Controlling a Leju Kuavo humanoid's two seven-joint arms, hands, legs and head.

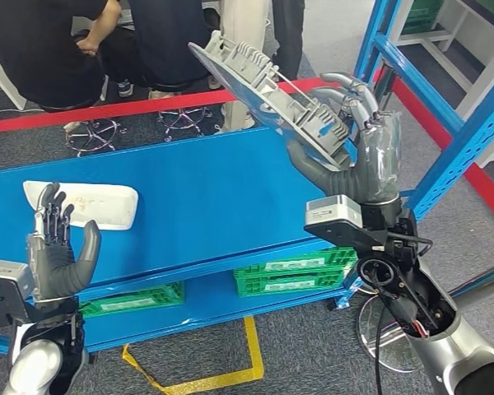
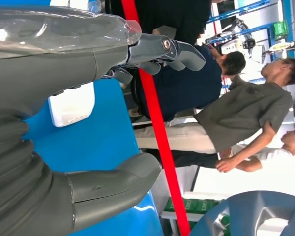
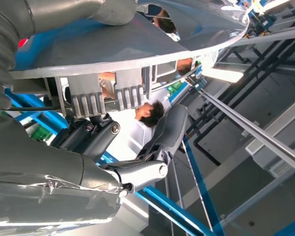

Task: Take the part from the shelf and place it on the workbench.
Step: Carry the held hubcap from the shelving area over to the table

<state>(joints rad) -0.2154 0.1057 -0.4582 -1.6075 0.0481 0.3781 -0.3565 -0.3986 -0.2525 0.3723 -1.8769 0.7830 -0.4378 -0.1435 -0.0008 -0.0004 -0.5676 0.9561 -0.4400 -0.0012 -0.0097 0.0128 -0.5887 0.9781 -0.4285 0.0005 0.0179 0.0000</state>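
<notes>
One grey ribbed plastic part [image 1: 266, 89] (tilted, held in the air above the blue bench [image 1: 188, 206]) sits gripped in the right hand [image 1: 356, 144]. The left hand [image 1: 58, 247], fingers spread and empty, hovers near a white part [image 1: 101, 206] lying on the bench.

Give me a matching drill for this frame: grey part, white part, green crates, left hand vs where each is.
Things:
1. grey part
2. white part
3. green crates
4. left hand

Places or states:
A. lying flat on the blue workbench
B. on the lower shelf under the workbench
C. open at the workbench's near edge, holding nothing
D. held tilted in the right hand, above the workbench

Pairs: 1-D, 2-A, 3-B, 4-C
</notes>
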